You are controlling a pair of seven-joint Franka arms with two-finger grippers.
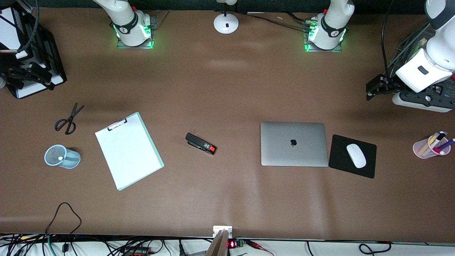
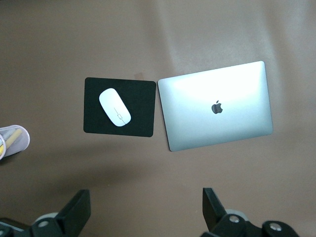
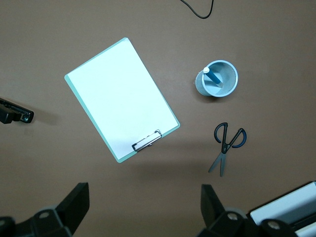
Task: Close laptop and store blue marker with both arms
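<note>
The silver-grey laptop (image 1: 294, 144) lies closed on the brown table, apple logo up, toward the left arm's end; it also shows in the left wrist view (image 2: 217, 106). The blue marker (image 3: 213, 77) stands in a pale-blue mesh cup (image 1: 62, 156) toward the right arm's end, pale end up. My left gripper (image 2: 146, 197) is open and empty, held high over bare table; in the front view (image 1: 376, 87) it hangs at the table's end. My right gripper (image 3: 144, 195) is open and empty, high over the table beside the clipboard (image 3: 121, 96).
A black mouse pad (image 1: 337, 160) with a white mouse (image 1: 356, 155) lies beside the laptop. A pink cup of markers (image 1: 432, 145) stands at the left arm's end. Also on the table are a stapler (image 1: 201, 143), scissors (image 1: 67, 121) and a lamp base (image 1: 226, 23).
</note>
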